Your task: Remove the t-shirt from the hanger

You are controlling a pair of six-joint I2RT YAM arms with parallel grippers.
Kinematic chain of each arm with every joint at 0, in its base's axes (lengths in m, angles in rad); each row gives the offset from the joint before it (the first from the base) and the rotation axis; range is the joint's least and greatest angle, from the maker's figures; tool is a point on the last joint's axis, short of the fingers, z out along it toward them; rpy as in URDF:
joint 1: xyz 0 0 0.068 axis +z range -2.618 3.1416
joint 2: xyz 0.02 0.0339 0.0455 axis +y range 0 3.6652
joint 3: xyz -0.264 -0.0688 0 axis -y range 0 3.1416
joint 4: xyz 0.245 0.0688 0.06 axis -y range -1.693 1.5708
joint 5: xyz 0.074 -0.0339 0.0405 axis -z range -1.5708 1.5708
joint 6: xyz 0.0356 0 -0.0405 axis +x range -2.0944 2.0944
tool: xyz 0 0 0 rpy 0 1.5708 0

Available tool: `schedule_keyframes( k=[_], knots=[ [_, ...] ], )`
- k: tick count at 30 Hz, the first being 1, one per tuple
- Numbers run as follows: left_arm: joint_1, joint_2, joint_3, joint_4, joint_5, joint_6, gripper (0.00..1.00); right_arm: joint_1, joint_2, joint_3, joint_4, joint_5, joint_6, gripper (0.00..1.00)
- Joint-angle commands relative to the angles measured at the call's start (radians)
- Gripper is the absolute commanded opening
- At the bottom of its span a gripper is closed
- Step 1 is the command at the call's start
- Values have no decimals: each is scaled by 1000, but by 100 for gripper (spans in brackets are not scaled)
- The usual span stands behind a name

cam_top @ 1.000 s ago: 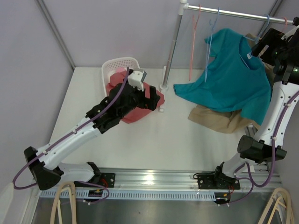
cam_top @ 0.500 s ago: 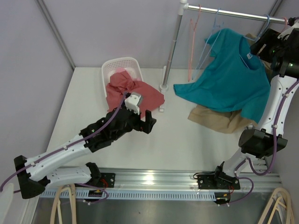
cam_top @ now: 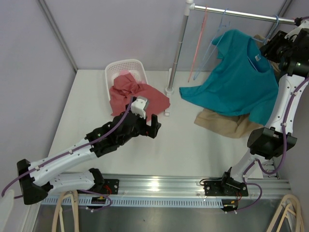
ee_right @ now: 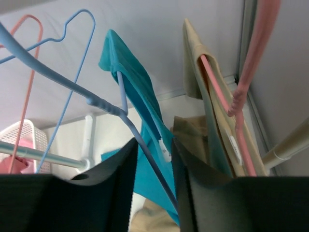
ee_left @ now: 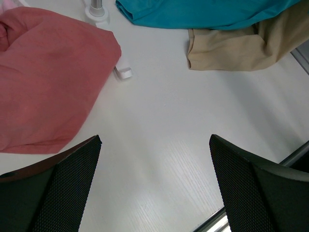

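From above, the teal t-shirt (cam_top: 236, 79) hangs as soft, creased knit near the right end of a shiny metal rail (cam_top: 241, 13). Its lower edge overlaps a crumpled beige garment (cam_top: 227, 123) in this view. Of its hanger (cam_top: 276, 21) only a thin blue hook and small parts of the frame show. The rest is hidden by cloth and by the right end effector (cam_top: 277, 43), whose jaws we cannot make out here. A matte red cloth (cam_top: 137, 94) spills from a white latticed basket (cam_top: 126, 70). The left end effector (cam_top: 153, 126) hovers over the pale surface (cam_top: 193, 150), just beside that cloth.

In the left wrist view we see two black, finely dimpled fingers (ee_left: 53, 188) spread wide, with only bare, faintly grained surface between them. The left end effector (ee_left: 154, 145) is fully apart and holds nothing. The red cloth is cut off at the left edge, and the teal and beige fabrics at the top. The white end of the rail stand's foot lies near the red cloth.

In the right wrist view, the right end effector (ee_right: 154, 142) has its jaws drawn close, leaving a narrow slot. The smooth blue plastic hanger, ribbed at its bend (ee_right: 104, 104), slants down through that slot. We cannot tell whether the pads pinch it. The t-shirt drapes over the hanger, seen edge-on, its lower part hidden behind the fingers. A pink hanger (ee_right: 217, 92) carries beige cloth just beside it
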Motion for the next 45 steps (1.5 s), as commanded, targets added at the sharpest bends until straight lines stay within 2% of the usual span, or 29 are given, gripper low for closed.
schedule_keyframes(
  k=[1, 3, 4, 7, 18, 23, 29, 36, 39, 42, 45],
  knots=[
    [-7, -1, 13, 25, -27, 12, 99, 3, 5, 48, 37, -26, 4, 36],
    [-7, 2, 10, 26, -27, 11, 99, 10, 3, 50, 35, -29, 5, 28],
    [-7, 2, 6, 26, -27, 11, 100, 14, 0, 50, 37, -29, 4, 15],
    [-7, -1, 2, 28, -28, 12, 100, 40, -1, 59, 32, 0, -1, 0],
    [-7, -10, -7, 25, -47, 23, 100, 149, 14, 125, -43, 99, -16, 0],
    [-7, 1, 19, 51, -31, 63, 100, 285, -8, 145, -44, 298, -77, 0],
    [-30, 11, 42, 121, -59, 144, 99, 342, -43, 191, -53, 343, -68, 0],
    [-56, 19, 45, 163, -66, 182, 99, 384, -159, 127, -37, 426, -74, 0],
    [-63, 22, 48, 175, -68, 190, 93, 405, -202, 101, -46, 451, -76, 0],
    [-76, 34, 65, 195, -70, 210, 92, 430, -260, 33, -34, 491, -61, 0],
    [-120, 37, 69, 279, -79, 276, 92, 462, -291, 7, -81, 587, -19, 0]
  ],
)
